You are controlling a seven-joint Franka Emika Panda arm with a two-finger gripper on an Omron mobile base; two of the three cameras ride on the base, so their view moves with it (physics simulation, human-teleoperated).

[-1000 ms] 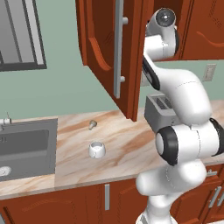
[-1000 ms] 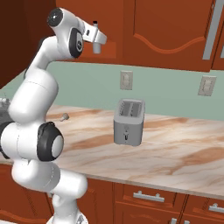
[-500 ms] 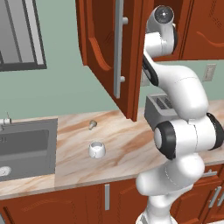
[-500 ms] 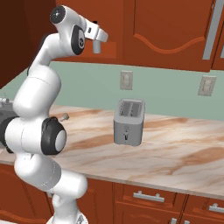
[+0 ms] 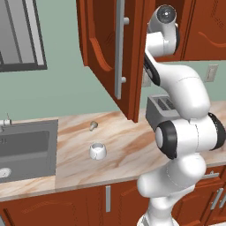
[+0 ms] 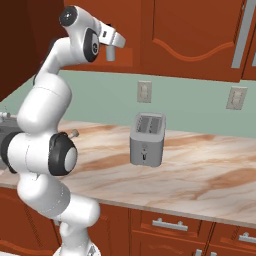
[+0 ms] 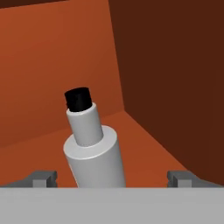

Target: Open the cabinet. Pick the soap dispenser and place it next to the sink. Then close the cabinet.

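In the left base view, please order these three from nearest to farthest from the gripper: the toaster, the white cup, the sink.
The gripper is up in the cabinet, around the soap dispenser.
1. Toaster, on the counter just below the arm.
2. White cup, mid-counter, further left.
3. Sink, far left.

light: even, flat render, bright in both base views
shadows: soft, faint on counter [image 5: 123,145]
hand view: dimmer inside cabinet [image 7: 166,78], right wall darkest
sharpness: crisp, no blur or glare
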